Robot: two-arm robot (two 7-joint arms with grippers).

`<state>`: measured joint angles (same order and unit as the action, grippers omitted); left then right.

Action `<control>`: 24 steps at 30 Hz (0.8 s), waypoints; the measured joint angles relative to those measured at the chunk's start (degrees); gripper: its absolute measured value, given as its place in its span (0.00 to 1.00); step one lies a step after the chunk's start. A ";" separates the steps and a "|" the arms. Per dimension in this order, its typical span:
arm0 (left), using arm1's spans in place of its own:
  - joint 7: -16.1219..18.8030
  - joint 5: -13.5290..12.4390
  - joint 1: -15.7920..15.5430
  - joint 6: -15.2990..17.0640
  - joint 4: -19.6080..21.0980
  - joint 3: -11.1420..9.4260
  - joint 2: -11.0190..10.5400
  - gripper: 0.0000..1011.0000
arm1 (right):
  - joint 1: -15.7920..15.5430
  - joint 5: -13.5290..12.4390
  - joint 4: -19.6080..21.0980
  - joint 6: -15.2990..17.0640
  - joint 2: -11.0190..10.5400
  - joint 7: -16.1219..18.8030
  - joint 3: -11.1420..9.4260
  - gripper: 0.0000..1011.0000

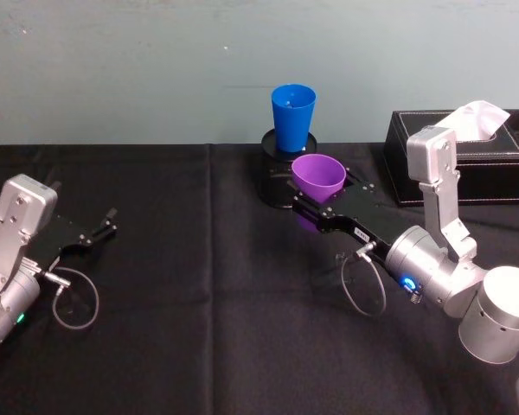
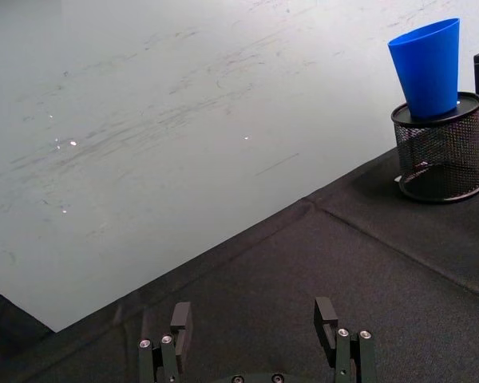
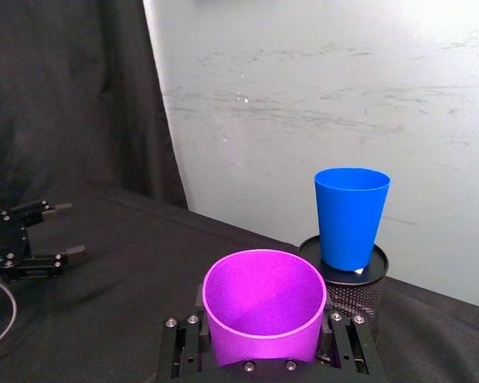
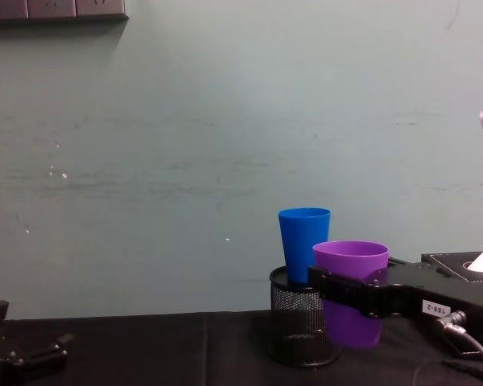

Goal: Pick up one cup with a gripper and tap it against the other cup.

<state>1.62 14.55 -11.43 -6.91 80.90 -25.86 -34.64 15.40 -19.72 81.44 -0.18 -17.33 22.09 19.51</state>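
Soft, even light fills the scene. The pale wall behind the blue cup is bright, with a few small glints left of that cup. The black desk cloth is dark, showing scarcely any shadow. Inside the purple cup, one side is shaded.

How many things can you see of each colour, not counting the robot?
Purple cup: 1, held in the right gripper
Blue cup: 1
Black mesh pen holder: 1
Black tissue box: 1
Total: 4
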 joint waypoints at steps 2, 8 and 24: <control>0.00 0.00 0.00 0.00 0.00 0.00 0.00 0.99 | 0.00 0.00 0.00 0.00 0.00 0.00 0.00 0.72; 0.00 0.00 0.00 0.00 0.00 0.00 0.00 0.99 | 0.00 0.00 0.00 0.00 0.00 0.00 0.00 0.72; 0.00 0.00 0.00 0.00 0.00 0.00 0.00 0.99 | 0.00 0.00 0.00 0.00 0.00 0.00 0.00 0.72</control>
<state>1.62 14.55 -11.43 -6.91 80.90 -25.86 -34.64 15.40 -19.72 81.43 -0.18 -17.33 22.09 19.51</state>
